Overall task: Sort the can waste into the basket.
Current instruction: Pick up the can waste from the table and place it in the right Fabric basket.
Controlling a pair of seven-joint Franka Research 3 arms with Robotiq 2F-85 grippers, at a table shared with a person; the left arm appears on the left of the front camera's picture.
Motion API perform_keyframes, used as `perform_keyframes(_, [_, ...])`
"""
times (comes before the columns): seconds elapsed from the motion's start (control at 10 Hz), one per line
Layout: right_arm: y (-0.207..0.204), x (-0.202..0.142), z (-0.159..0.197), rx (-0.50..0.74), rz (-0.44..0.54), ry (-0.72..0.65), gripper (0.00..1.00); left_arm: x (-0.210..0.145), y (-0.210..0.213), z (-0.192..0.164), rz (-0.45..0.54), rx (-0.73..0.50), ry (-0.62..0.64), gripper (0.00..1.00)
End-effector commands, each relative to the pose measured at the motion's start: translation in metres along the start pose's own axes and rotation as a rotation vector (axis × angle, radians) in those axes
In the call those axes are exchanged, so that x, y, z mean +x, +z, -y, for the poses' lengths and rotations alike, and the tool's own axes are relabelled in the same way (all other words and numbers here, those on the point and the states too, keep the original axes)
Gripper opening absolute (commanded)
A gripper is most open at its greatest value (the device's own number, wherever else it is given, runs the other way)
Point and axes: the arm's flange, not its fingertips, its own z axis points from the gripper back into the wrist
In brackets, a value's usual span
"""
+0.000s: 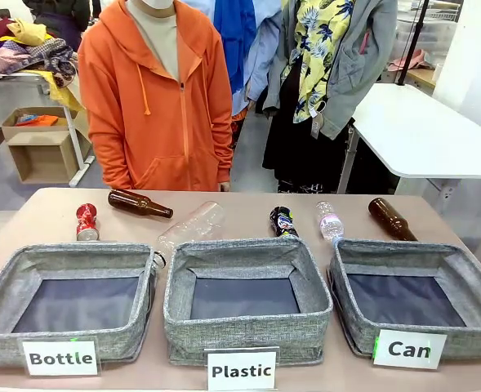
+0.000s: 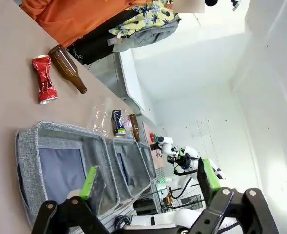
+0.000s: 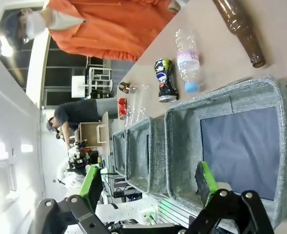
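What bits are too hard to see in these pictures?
Front view: the Can basket is cut off at the right by the picture's edge.
Front view: print on the black can is too small to read.
Left wrist view: print on the red can is too blurry to read.

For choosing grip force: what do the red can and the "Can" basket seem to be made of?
Red can: likely thin metal, glossy red paint with a silver top; the crumpled, dented body suggests it. Basket: apparently grey woven fabric, matte; coarse weave and soft, slightly bowed walls.
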Motion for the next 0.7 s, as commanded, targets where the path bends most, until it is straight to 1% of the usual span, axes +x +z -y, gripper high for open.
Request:
perform_keyframes(0.0, [-0.006, 0.0, -0.013, -0.076, 0.027, 0.012, 1.0, 0.002, 0.001, 0.0, -0.007, -0.006, -0.018, 1.0])
perform_keyframes(0.1, [-0.017, 0.0, -0.034, -0.124, 0.026, 0.06, 1.0, 0.002, 0.001, 0.0, -0.007, -0.006, -0.018, 1.0])
perform_keyframes(0.2, [-0.036, 0.002, -0.062, -0.204, 0.015, 0.098, 1.0, 0.002, 0.001, 0.0, -0.007, -0.006, -0.018, 1.0])
perform_keyframes(0.3, [-0.055, 0.002, -0.086, -0.254, -0.011, 0.146, 1.0, 0.002, 0.001, 0.0, -0.007, -0.006, -0.018, 1.0])
perform_keyframes(0.4, [-0.078, 0.001, -0.112, -0.328, -0.035, 0.187, 1.0, 0.002, 0.001, 0.0, -0.007, -0.006, -0.018, 1.0])
perform_keyframes(0.5, [-0.107, 0.0, -0.138, -0.395, -0.06, 0.258, 1.0, 0.002, 0.001, 0.0, -0.007, -0.006, -0.018, 1.0])
perform_keyframes(0.6, [-0.144, -0.003, -0.168, -0.488, -0.082, 0.344, 1.0, 0.002, 0.001, 0.0, -0.007, -0.006, -0.018, 1.0])
